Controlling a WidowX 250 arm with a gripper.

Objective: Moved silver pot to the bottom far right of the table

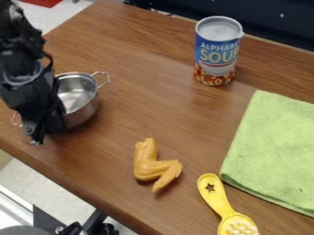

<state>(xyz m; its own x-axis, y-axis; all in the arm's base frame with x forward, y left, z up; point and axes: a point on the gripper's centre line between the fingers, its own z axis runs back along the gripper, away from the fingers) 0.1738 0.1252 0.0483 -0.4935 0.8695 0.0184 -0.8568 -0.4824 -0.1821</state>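
Note:
The black gripper (46, 126) hangs at the left of the table, over the near-left side of the silver pot (87, 108). Its lower end overlaps the pot's wall and rim, and whether it holds the pot cannot be made out. The pot stands upright on the wooden table (122, 170), its inside looks bare where visible, and one wire handle points to the upper right. Part of the pot's left side is hidden behind the gripper.
A soup can (217, 51) stands upright at the upper right. A green cloth (273, 149) lies along the right side. A toy chicken wing (154, 165) is at the lower middle, with a yellow brush (215, 195) to its right. The table's near edge runs diagonally at lower left.

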